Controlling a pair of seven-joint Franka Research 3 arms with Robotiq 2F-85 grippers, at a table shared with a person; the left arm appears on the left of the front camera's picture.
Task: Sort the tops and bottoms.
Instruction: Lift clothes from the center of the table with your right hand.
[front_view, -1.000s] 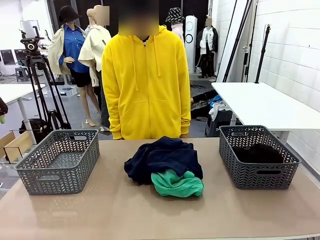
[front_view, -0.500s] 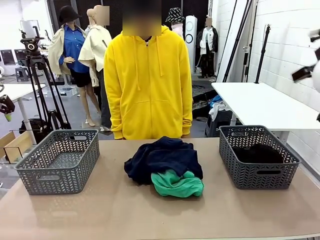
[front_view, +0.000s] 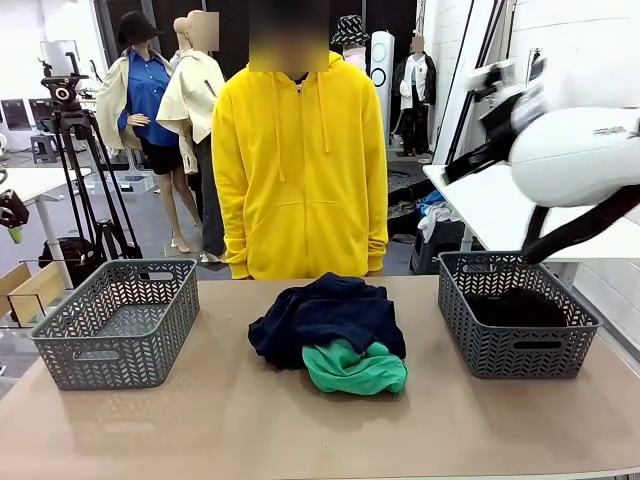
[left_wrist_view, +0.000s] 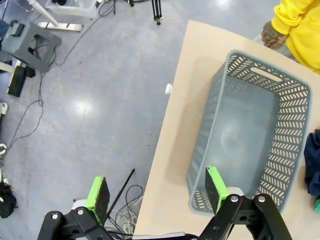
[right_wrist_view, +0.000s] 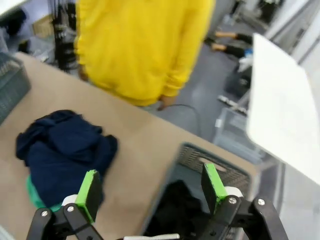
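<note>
Two grippers, each with fingers wide apart and nothing between them. Left gripper: hangs over the left edge of the surface, one green pad above the floor, the other above the near corner of the left basket. Right gripper: hovers high over the right part of the surface, looking down on the right basket and the black garment inside it.

From the front, nearest: bare tan surface. Next, at the middle, a pile of two. Green garment: sits at the pile's near right, touching the navy garment and partly tucked under it. Navy garment: lies crumpled behind and over the green one.

Left basket: stands well apart from the pile on its left, grey bottom showing. Right basket: stands well apart on the pile's right, with the black garment low inside. Above and behind that basket, a bulky white joint of the right arm, blurred.

Beyond the far edge, a person in a yellow zip hoodie: stands close against the surface, straight behind the pile. One hand: hangs at the far edge near the left basket. Farther off, a tripod at the left and a white table at the right.
</note>
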